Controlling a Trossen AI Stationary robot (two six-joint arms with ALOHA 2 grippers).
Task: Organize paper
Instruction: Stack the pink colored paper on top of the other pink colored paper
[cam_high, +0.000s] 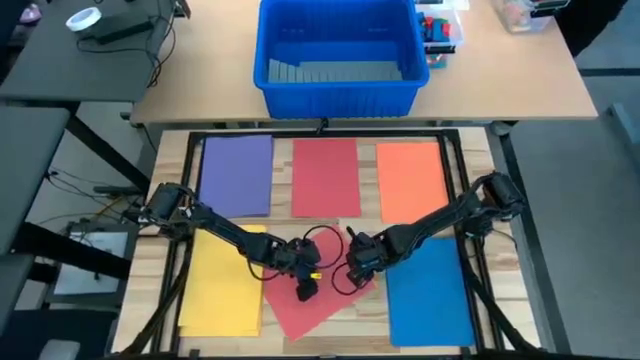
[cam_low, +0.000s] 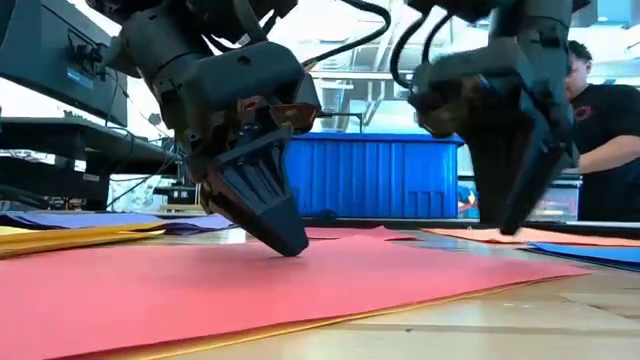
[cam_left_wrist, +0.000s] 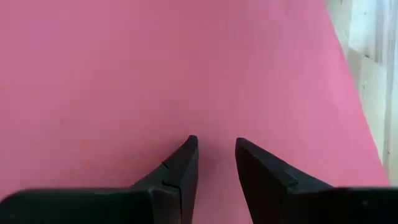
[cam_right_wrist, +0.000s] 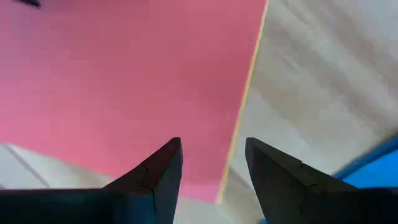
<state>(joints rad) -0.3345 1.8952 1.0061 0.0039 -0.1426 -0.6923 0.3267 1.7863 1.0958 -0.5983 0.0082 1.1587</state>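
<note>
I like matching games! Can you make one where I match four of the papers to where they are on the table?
Seen from above.

Things:
1. purple paper
2. orange paper
3. yellow paper
4. blue paper

Places:
A. near edge, right side
B. far row, left side
C. near edge, left side
D. far row, right side

Pairs: 1-B, 2-D, 3-C, 4-A

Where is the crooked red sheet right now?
High view: the crooked red sheet lies at the table's front centre, between yellow and blue sheets.
</note>
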